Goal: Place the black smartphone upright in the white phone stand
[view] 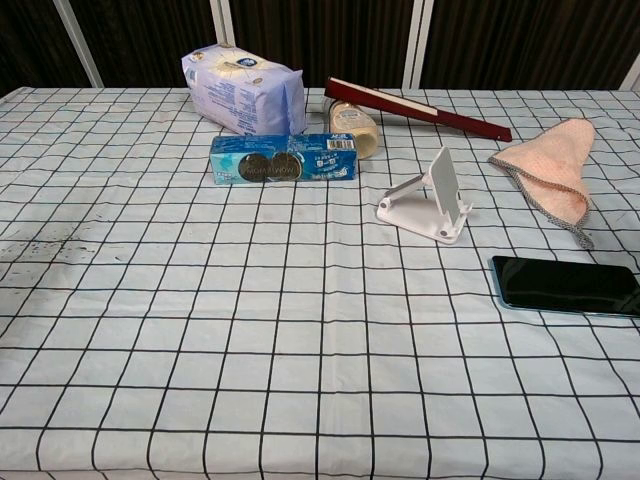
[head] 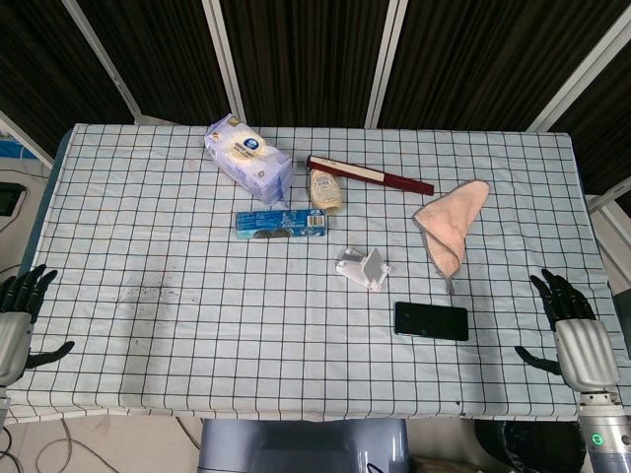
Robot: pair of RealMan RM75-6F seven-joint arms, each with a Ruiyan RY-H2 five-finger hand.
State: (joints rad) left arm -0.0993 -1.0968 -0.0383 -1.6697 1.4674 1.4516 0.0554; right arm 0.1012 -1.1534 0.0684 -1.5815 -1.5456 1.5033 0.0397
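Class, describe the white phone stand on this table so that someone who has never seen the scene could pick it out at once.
Start at the checked tablecloth and move right of centre, between the pink cloth and the blue biscuit box. The white phone stand sits just beyond the flat black smartphone. It alone is white plastic with a tilted backrest.

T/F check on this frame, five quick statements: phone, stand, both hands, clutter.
1. The black smartphone lies flat on the tablecloth. True.
2. The white phone stand already holds the phone. False: the stand is empty, and the phone lies apart from it, nearer the table's front edge.
3. The right hand grips the phone. False: it rests at the table's right edge, fingers apart, holding nothing.
4. The left hand is at the table's left edge, holding nothing. True.
5. The pink cloth covers the stand. False: the cloth lies apart from the stand, on its right-hand side in the head view.
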